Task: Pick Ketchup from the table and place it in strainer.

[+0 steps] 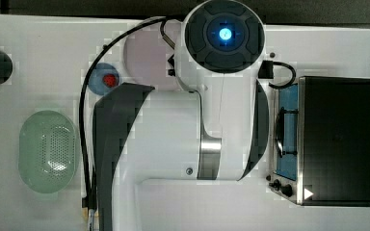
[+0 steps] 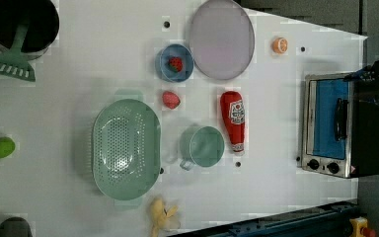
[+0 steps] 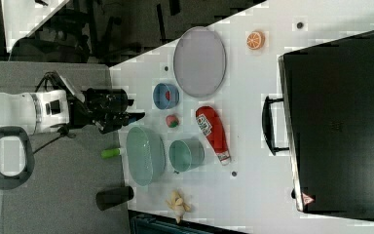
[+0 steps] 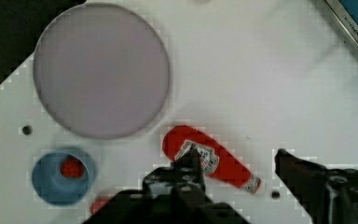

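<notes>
The Ketchup (image 2: 233,121) is a red squeeze bottle with a white label, lying on its side on the white table between the green cup and the toaster oven. It also shows in the right view as the Ketchup (image 3: 213,132) and in the wrist view as the Ketchup (image 4: 209,161). The strainer (image 2: 126,148), pale mint green and oval, stands empty in the left view's left half; the strainer (image 1: 48,151) and strainer (image 3: 146,155) show too. My gripper (image 4: 237,161) hangs open well above the bottle, one finger (image 4: 191,163) over its label. The gripper (image 3: 135,117) holds nothing.
A green cup (image 2: 202,145) stands between the strainer and the bottle. A strawberry (image 2: 170,99), a blue bowl (image 2: 175,62) holding another, a grey plate (image 2: 221,38), an orange slice (image 2: 280,45), a toaster oven (image 2: 343,123), a banana (image 2: 163,215) and a lime (image 2: 2,147) lie around.
</notes>
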### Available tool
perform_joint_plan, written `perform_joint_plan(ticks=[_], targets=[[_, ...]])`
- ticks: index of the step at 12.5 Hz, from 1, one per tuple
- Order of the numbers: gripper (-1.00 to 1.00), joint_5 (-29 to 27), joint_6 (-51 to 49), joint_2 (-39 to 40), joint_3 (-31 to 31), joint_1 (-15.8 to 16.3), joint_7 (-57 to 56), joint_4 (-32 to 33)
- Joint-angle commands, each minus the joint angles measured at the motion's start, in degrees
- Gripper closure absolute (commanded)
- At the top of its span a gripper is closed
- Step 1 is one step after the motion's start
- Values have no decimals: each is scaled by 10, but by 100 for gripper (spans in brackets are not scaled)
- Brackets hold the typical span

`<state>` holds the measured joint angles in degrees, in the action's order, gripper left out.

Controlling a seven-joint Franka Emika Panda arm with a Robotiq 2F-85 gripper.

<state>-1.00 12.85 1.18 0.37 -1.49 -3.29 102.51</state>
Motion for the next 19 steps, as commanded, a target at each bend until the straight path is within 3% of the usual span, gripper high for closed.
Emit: perform_joint_plan(ticks=[1, 3, 7, 19], targets=[[-58, -4, -84, -138, 44, -58, 33, 61], [-100, -4, -72, -135, 47, -58, 32, 78], [-100, -4, 2, -111, 64, -56, -49, 133], [-100, -4, 348, 21, 104, -52, -526, 320]])
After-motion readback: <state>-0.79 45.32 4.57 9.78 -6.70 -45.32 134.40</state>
